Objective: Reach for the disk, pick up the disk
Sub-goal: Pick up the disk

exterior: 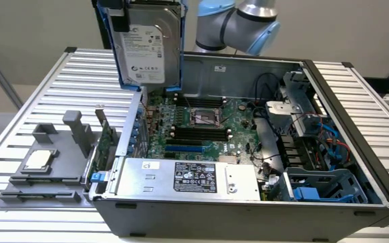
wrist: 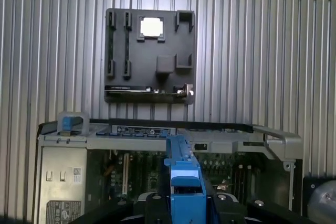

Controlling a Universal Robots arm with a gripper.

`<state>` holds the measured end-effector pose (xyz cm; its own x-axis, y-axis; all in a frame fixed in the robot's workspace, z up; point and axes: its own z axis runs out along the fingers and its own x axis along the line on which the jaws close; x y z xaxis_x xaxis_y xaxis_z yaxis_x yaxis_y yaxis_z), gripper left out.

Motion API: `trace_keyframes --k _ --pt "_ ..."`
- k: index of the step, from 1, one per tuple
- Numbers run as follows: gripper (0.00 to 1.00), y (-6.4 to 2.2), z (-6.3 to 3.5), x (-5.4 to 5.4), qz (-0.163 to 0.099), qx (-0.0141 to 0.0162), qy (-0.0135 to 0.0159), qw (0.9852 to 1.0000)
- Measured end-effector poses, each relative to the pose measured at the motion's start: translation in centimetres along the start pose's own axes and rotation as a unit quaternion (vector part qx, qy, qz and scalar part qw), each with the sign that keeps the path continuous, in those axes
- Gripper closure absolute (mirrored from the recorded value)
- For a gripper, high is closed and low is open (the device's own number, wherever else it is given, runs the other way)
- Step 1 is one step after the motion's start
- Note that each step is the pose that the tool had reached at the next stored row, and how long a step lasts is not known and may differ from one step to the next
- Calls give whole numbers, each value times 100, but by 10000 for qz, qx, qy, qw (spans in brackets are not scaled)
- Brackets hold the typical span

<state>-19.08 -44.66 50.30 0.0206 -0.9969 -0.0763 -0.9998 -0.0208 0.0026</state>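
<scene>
The gripper (wrist: pixel 185 203) clamps the flat silver-grey disk with white label and blue plastic rails (exterior: pixel 145 48), held upright in the air above the open grey computer case (exterior: pixel 248 207), near its rear corner.

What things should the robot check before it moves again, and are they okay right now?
1. Is the disk off the table? Ok: it hangs upright in the air above the open computer case.
2. Is the gripper holding it? Ok: in the wrist view the disk's blue rail sits clamped between dark fingers.
3. Is the disk level? Cannot tell; in the exterior view it looks slightly tilted.
4. Is the disk clear of the case's edge? Ok: its lower end is just above the case's wall, not touching.
5. Is the grey tray with the small silver chip out of the way? Ok: it lies on the table beside the case.
</scene>
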Motion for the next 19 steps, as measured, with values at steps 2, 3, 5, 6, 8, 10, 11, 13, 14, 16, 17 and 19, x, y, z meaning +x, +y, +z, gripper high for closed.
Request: trace_keyframes --k 2,3,5,6,8,10,11,13,14,16,17,19 --pt "67 -87 -8 33 0 0 -1 10000" --pt "67 -133 -13 50 0 0 -1 10000" --pt "67 -220 -22 83 0 -1 -2 10000" --pt "67 -267 -26 101 0 -1 -2 10000" --pt "67 -354 -34 133 1 -1 -3 10000" --pt "67 -445 -41 166 0 -1 -5 10000" --pt "67 -491 -44 182 1 -1 -5 10000" --pt "67 -579 -49 212 0 -1 -6 10000" --pt "67 -625 -52 228 0 0 -6 10000" --pt "67 -714 -58 258 0 -1 -6 10000" --pt "67 -760 -61 274 0 -1 -6 10000" --pt "67 -851 -66 306 0 -1 -7 10000"
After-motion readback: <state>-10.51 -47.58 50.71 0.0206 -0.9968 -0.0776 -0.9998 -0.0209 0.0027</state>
